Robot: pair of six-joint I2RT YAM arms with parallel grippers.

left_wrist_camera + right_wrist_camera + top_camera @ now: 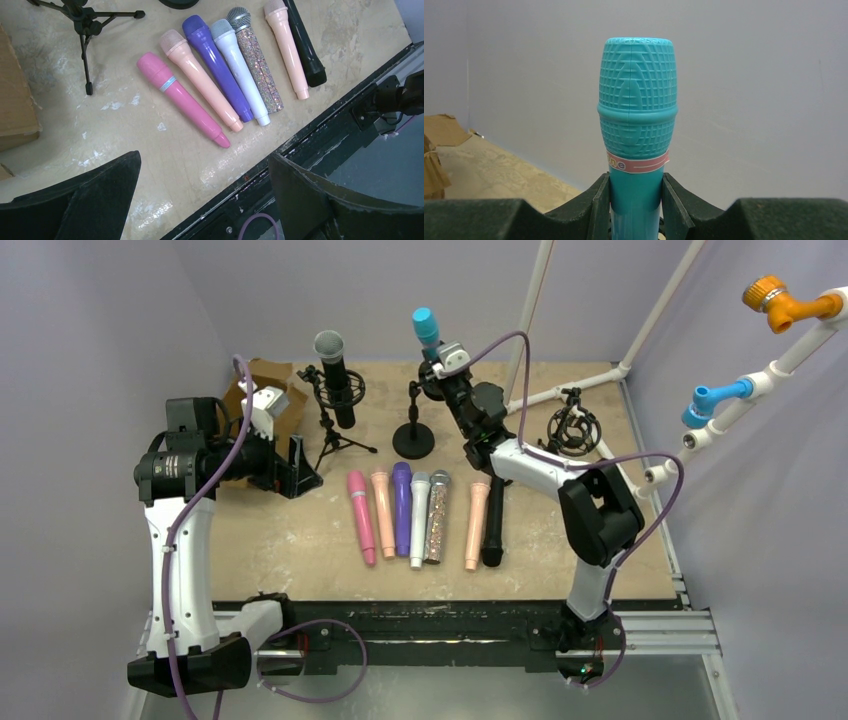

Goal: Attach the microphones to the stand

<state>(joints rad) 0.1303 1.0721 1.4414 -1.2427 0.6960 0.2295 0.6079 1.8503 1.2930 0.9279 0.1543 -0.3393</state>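
My right gripper (438,360) is shut on the teal microphone (426,326) and holds it upright above the black round-base stand (413,436). In the right wrist view the fingers (599,200) clamp the teal handle (636,100) just below its pink band. A black microphone with a grey grille (335,375) sits in a tripod stand (335,440). Pink (360,515), peach (383,500), purple (402,508), white (419,520), glitter (437,515), a second peach (477,525) and black (494,520) microphones lie in a row. My left gripper (303,468) is open and empty left of the row (204,157).
A brown cardboard box (262,380) sits at the back left behind the left gripper. An empty black shock-mount holder (573,430) stands at the back right beside white pipe framing (560,390). The table's black front edge (310,135) runs just below the row.
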